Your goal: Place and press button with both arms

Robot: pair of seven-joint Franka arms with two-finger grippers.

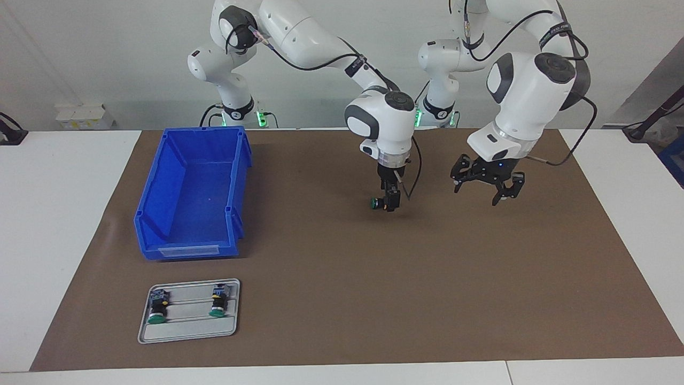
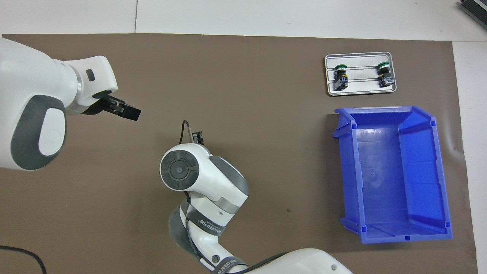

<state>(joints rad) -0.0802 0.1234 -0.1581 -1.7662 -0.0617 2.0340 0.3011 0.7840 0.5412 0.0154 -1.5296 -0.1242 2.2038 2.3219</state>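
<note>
tray: grey tray (image 1: 188, 334) sat at the table edge farthest from the robots, toward the right arm's end, on the brown mat (image 1: 342, 299).
spare buttons: two green-capped buttons (image 1: 157, 309) (image 1: 218, 303) lay in the tray, apart from each other, caps pointing away from the robots.
bin: blue bin (image 1: 160, 214) stood just beside the tray, nearer to the robots, nothing seen inside.
right gripper: right gripper (image 1: 389, 203) pointed straight down at mid-table, low over the mat.
button: button (image 1: 378, 203) was at the right gripper's tips, lying sideways, green cap toward the bin.
right fingers: couldn't tell whether they gripped the button or had let go; couldn't tell whether it touched the mat; hidden under the wrist in the overhead view.
left gripper: left gripper (image 1: 485, 188) hung above the mat beside the right gripper, toward the left arm's end, apart from the button.
left fingers: spread wide, holding nothing.
</note>
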